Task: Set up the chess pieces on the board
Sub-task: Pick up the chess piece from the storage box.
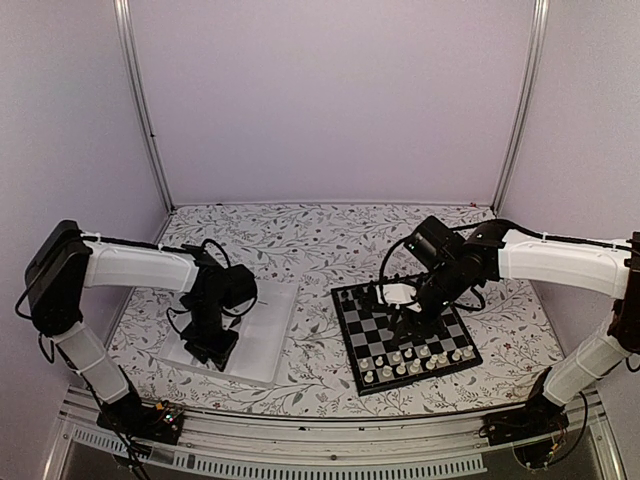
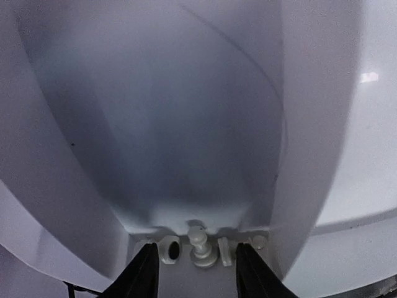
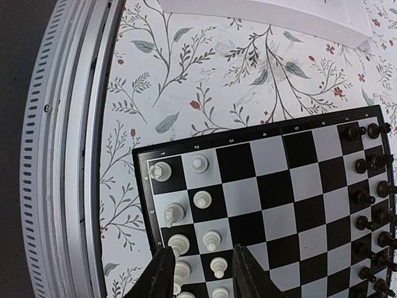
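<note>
The board (image 1: 372, 330) lies right of centre, with cream-white pieces (image 1: 415, 358) along its near edge and black pieces (image 1: 372, 295) at its far edge. My right gripper (image 1: 415, 322) hovers open over it. In the right wrist view its jaws (image 3: 203, 270) stand apart above the board (image 3: 282, 205), over a white pawn (image 3: 217, 267) in the white rows; black pieces (image 3: 366, 198) line the right side. My left gripper (image 1: 210, 345) reaches down into the white tray (image 1: 268, 335). In its wrist view it (image 2: 196, 267) is open, with a cream pawn (image 2: 202, 246) just beyond its fingertips and between them.
Other small cream pieces (image 2: 169, 249) lie beside the pawn in the corner of the tray compartment, whose walls (image 2: 310, 155) rise close on both sides. The tray's edge (image 3: 279, 15) shows beyond the board. A metal rail (image 3: 68, 155) runs along the table's near edge.
</note>
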{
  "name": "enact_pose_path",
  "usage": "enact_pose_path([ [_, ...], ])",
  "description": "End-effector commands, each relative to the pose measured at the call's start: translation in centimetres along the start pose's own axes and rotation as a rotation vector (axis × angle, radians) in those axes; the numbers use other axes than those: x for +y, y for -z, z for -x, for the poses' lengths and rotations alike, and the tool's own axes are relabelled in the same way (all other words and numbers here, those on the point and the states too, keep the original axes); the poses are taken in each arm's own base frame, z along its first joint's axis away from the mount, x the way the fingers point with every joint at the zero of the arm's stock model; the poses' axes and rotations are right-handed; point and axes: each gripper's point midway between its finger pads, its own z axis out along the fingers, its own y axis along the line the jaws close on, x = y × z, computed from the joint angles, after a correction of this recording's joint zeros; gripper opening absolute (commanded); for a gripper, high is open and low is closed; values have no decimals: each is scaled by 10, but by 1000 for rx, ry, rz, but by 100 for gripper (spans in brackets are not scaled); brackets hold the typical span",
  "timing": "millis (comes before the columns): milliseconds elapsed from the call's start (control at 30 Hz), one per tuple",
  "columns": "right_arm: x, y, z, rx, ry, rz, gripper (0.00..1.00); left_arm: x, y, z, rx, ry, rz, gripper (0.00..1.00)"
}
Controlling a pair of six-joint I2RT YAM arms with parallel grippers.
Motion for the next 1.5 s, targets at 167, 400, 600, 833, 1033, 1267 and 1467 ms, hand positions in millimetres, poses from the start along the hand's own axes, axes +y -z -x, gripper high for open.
enact_pose_path([
  [167,2,-1,2,-21,-11,19,35,0,-25,-25,113,-36,58,46],
  [400,2,-3,0,-21,-17,21,35,24,-12,5,20,-23,277,39],
  [600,4,-3,-3,-15,-20,18,35,14,-9,18,-6,-29,251,24],
  [833,4,-4,-4,-10,-21,17,35,5,-13,15,18,-25,200,26],
  [1033,5,-5,-5,-10,-23,24,35,6,-20,-9,87,-9,173,32],
  [1267,5,-7,-5,-6,-26,32,35,4,-30,-30,151,12,126,24],
  [1467,4,-5,-3,-9,-23,33,34,-4,-27,-19,108,-11,94,7],
])
